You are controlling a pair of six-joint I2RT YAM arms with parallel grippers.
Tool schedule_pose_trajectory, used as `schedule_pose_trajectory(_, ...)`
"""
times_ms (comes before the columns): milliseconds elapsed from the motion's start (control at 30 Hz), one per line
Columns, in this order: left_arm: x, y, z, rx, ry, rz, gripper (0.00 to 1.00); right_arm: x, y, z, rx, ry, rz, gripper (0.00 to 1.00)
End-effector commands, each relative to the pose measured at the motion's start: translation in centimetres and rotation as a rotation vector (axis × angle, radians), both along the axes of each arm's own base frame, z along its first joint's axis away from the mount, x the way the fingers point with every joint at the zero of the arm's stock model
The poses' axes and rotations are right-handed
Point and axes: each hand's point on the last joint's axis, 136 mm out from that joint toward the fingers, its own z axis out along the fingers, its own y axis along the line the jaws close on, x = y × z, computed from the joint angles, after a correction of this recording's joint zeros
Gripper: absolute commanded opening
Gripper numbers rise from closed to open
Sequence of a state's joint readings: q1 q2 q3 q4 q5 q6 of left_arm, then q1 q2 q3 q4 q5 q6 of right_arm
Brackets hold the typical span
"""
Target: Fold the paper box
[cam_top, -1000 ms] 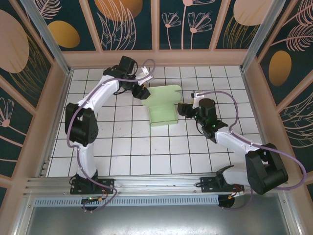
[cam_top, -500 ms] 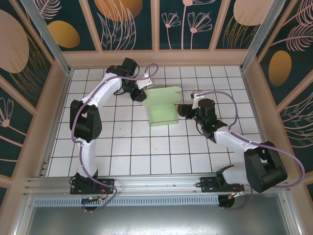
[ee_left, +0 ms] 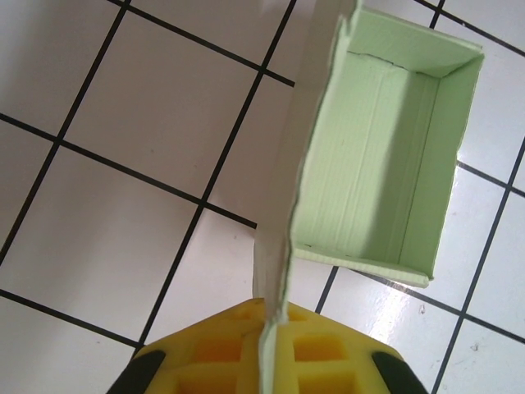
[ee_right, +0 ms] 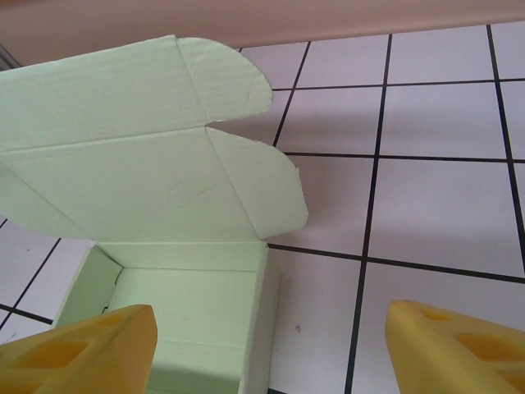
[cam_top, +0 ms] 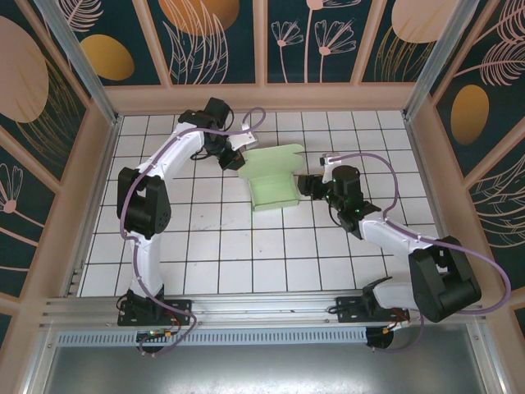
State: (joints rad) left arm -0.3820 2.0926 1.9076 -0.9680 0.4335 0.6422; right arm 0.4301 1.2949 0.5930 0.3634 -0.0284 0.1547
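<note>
Shuts left gripper onto the lid edge at ten o'clock of the box, lying just twelve-o'clock of table centre, and tips that lid up toward closing, while leaving right gripper spread, empty, at three o'clock.

We log the white tiled tabletop as bare between the arm bases and the paper box; passage there is free, and also along the left and right margins. The box sits toward the far middle, its tray open upward and clear from above. Its raised lid flap bars approach from the back wall. The left hand is clamped on a flap edge at the box's far-left corner and takes up that side. The right hand, fingers spread, stands just beside the box's right wall, with bare tile under its right half.
</note>
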Motion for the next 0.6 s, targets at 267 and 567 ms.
schedule_pose_trajectory(267,-2.4,-0.6,1.3,-0.054,0.012,-0.086,0.00,1.6,0.3,4.9,-0.107,-0.112,0.136,0.74)
schedule_pose_trajectory(567,-4.8,-0.4,2.0,-0.081,0.014,-0.150,0.00,-0.5,4.1,6.3,-0.368,-0.188,0.593,0.78)
